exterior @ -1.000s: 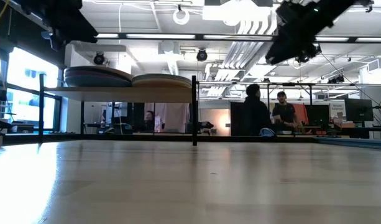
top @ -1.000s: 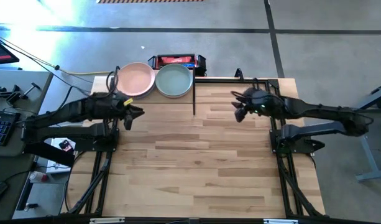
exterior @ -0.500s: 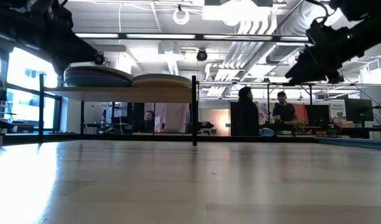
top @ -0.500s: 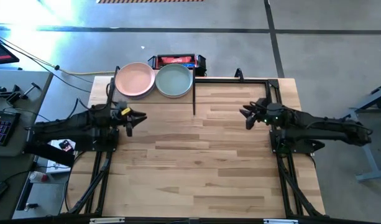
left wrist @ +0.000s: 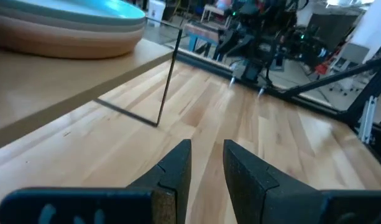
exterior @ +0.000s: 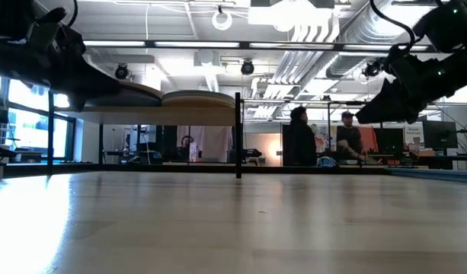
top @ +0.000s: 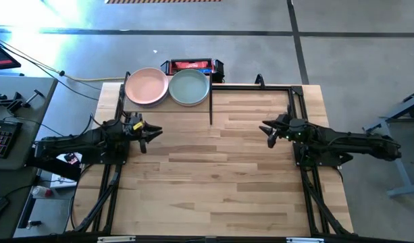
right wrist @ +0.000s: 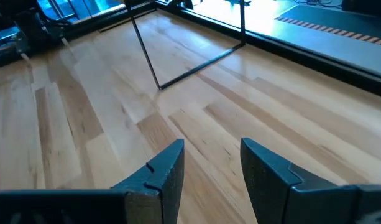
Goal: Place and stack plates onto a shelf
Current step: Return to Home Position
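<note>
Two stacks of plates stand on the shelf (exterior: pixel 142 109) at the table's far left. One is topped by a pink plate (top: pixel 146 86), the other by a sage green plate (top: pixel 189 88). In the left wrist view the green-topped stack (left wrist: pixel 66 25) rests on the shelf board (left wrist: pixel 72 81). My left gripper (top: pixel 152 131) hovers open over the table, just near of the shelf, with nothing between its fingers (left wrist: pixel 178 168). My right gripper (top: pixel 267 128) hovers open at the table's right side, also with nothing in it (right wrist: pixel 212 162).
A thin black shelf leg (top: pixel 211 108) stands at the shelf's right end. A black metal rail (top: pixel 261 86) runs along the far edge on the right. A red-and-black box (top: pixel 191 66) sits behind the shelf. Bare wooden tabletop (top: pixel 213 175) spreads between the arms. People stand in the room beyond (exterior: pixel 302 137).
Both arms have come down toward the table. My right gripper has also drawn back toward the table's right and near edges. The plates on the shelf have stayed put.
</note>
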You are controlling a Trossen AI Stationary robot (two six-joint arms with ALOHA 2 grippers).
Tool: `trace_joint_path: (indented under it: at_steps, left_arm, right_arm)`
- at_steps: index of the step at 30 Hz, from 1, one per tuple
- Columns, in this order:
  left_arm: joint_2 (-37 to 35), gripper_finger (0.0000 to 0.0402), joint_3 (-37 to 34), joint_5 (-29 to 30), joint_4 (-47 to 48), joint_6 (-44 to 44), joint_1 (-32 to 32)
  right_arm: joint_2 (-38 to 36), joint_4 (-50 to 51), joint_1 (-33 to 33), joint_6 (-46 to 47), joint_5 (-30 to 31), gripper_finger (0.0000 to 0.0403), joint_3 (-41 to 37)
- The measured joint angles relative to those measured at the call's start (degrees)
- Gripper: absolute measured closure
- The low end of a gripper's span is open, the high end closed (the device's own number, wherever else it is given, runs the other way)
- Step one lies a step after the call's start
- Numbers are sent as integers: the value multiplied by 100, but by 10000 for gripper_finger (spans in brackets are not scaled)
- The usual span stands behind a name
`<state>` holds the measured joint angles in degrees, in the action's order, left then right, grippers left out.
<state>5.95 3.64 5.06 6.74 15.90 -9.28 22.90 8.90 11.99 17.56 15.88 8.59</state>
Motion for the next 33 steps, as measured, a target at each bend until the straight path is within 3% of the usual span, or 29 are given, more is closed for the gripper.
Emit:
trace_joint_path:
  at_steps: [11,16,22,33]
  left_arm:
    - [0,319,-166,-270,-413,-160,-1]
    - [72,319,-166,-271,-409,-150,-9]
    - [243,319,-164,-274,-416,-1751,-9]
    - [326,319,-164,-288,-411,-2490,-13]
  right_arm:
    - [-45,-533,0,-211,-18,263,-578]
    - [-39,-479,0,-619,-750,263,-578]
    - [-39,-384,-2,-581,-1342,263,-578]
    - [-38,-379,0,-559,-1300,263,-578]
